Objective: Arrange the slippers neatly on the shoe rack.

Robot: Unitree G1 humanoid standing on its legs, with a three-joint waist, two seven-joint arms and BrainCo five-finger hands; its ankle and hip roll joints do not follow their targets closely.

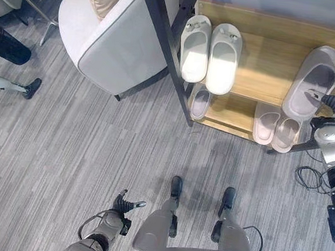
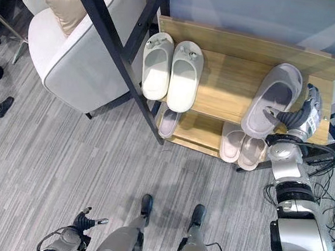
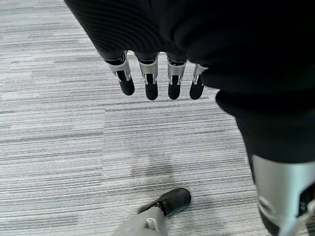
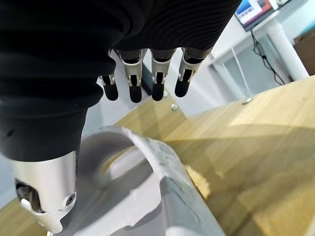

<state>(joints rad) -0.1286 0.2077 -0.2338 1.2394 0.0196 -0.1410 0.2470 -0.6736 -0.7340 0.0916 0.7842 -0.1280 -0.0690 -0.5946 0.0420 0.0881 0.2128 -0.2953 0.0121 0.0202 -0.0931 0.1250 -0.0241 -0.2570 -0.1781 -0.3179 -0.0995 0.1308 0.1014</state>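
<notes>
The wooden shoe rack (image 1: 266,66) holds a white pair of slippers (image 1: 210,50) side by side at the left of its top shelf. A large grey slipper (image 1: 314,79) lies slanted at the right of that shelf. My right hand (image 2: 299,117) is at its heel end, fingers straight and spread past the slipper's side, thumb reaching over its opening. On the lower shelf sit a pale pair (image 1: 277,128) and one more slipper (image 1: 200,102). My left hand (image 1: 123,204) hangs low over the floor, fingers (image 3: 151,83) relaxed and holding nothing.
A white armchair (image 1: 114,35) with a beige cushion stands just left of the rack, against its black slanted post (image 1: 166,40). A person's dark shoes (image 1: 10,47) show at the far left. Grey carpet lies in front of the rack.
</notes>
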